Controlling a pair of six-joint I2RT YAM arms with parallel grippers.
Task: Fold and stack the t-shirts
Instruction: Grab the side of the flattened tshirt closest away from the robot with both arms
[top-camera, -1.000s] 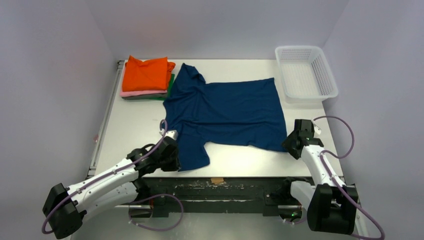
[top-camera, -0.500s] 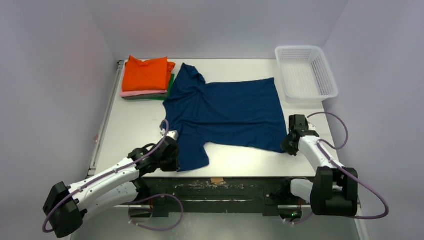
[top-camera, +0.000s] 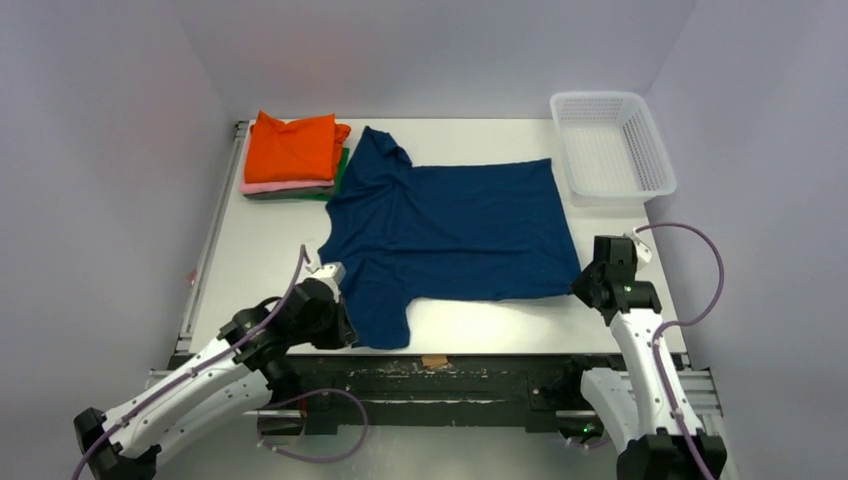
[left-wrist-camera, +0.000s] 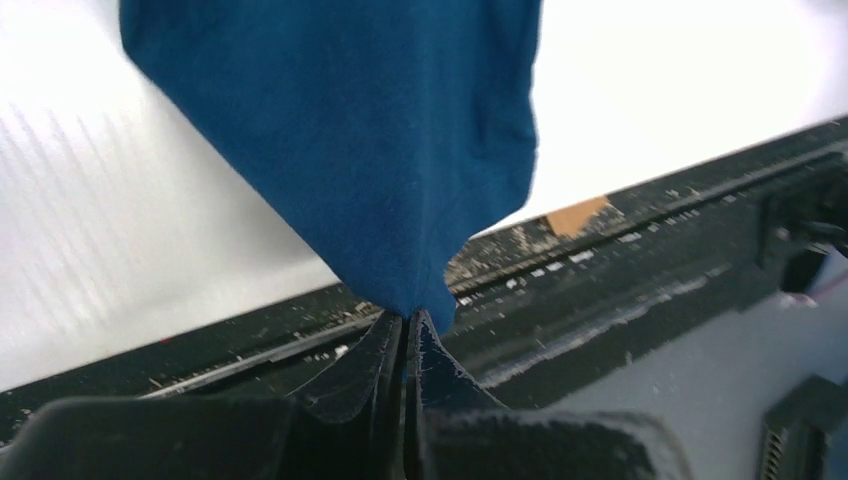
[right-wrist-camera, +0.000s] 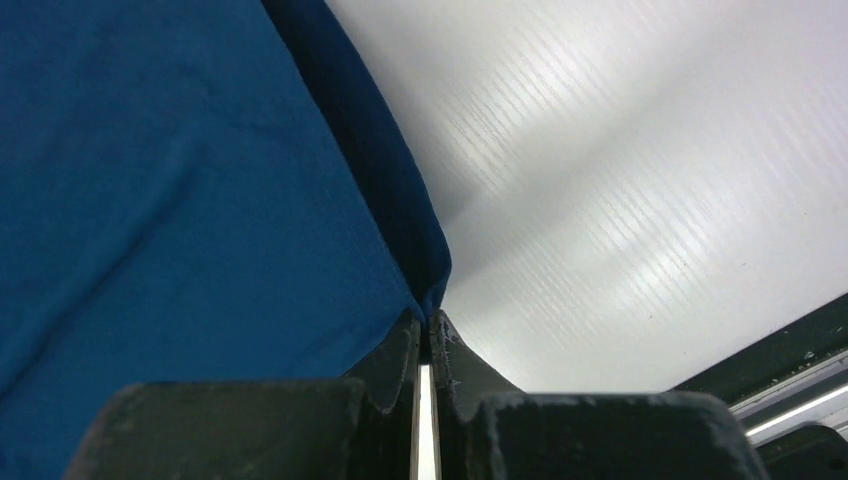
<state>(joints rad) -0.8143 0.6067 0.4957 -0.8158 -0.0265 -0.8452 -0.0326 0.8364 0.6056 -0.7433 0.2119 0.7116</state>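
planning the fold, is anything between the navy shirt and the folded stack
Nothing visible does. The shirt has its far sleeve right beside the stack. The left end effector and right end effector are shut on the shirt.

No legible text, labels, brand marks, numbers or signs found on any item in all three views.

site: robotics lab cell | cues: bare pale walls (top-camera: 120, 120) around table (top-camera: 260, 260); black arm-mounting rail (top-camera: 450, 375) along table's near edge
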